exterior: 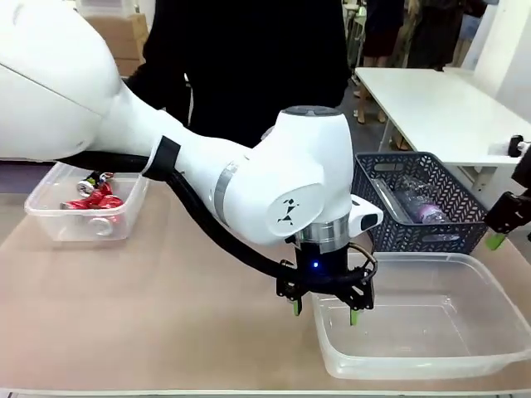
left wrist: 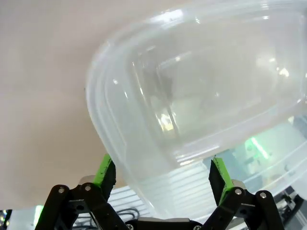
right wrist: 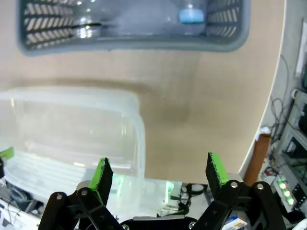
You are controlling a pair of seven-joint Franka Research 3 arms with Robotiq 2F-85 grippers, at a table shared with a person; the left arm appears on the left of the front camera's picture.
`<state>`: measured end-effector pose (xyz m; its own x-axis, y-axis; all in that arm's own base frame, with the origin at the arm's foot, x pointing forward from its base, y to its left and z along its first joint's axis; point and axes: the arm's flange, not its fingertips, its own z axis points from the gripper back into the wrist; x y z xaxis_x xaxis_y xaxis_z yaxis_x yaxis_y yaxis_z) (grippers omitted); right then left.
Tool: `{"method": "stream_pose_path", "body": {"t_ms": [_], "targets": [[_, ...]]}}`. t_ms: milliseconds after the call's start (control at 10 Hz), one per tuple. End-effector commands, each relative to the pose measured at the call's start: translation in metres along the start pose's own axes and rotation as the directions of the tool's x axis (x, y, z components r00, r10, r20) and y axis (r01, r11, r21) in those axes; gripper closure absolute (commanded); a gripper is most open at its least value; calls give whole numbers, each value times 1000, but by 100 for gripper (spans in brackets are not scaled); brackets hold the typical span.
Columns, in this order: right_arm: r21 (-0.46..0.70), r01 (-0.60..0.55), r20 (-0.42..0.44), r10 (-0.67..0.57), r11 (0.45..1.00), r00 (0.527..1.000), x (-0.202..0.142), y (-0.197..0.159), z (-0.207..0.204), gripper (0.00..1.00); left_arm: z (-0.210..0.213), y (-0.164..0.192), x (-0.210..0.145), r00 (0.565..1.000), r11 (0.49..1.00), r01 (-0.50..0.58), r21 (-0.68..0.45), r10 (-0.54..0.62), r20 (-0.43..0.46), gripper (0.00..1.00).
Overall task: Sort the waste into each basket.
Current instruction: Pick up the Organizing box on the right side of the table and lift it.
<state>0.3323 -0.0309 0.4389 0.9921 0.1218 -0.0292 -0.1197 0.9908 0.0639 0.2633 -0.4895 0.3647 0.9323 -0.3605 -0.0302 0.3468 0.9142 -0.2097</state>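
Over the near left corner of the big clear tub [exterior: 415, 365], seen from the front, the left end effector [exterior: 325, 315] hangs released and empty, one finger outside the wall and one over the bare inside. Well left of that tub a small tub [exterior: 50, 220] holds crushed red cans [exterior: 99, 199], and just behind the big tub a lattice basket [exterior: 440, 186] holds a bottle [exterior: 427, 214] with a purple label. From the left wrist, green pads [left wrist: 106, 170] straddle the tub's rounded corner; whether they touch it I cannot tell. From the right wrist, the right end effector [right wrist: 159, 170] is spread wide, holding nothing, above the table [right wrist: 206, 96] at the tub's right end. If the tub is to be moved, lowering straight, pinching the wall under the rim and dragging gently seems best, since thin plastic flexes.
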Motion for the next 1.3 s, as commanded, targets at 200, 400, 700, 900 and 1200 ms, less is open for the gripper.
{"method": "stream_pose_path", "body": {"t_ms": [200, 400, 700, 900, 1200], "targets": [[-72, 86, -11, -87, 994, 996, -94, 7, -138, 0, -5, -9, 8, 999, 999, -53, 14, 53, 4, 0], [-61, 80, 11, -80, 995, 997, -104, 10, -137, 0, -7, -10, 9, 998, 998, -59, 19, 59, -9, 0], [-46, 72, 12, -72, 996, 997, -111, 19, -138, 58, -2, -9, 6, 998, 997, -70, 32, 69, 7, 60], [12, 18, -61, -17, 1000, 998, -121, 26, -143, 64, 1, -8, 4, 997, 997, -78, 28, 77, 23, 65], [17, -51, -162, 53, 999, 985, -140, 41, -161, 100, 3, -10, -4, 997, 997, -72, 18, 71, 43, 100]]}}
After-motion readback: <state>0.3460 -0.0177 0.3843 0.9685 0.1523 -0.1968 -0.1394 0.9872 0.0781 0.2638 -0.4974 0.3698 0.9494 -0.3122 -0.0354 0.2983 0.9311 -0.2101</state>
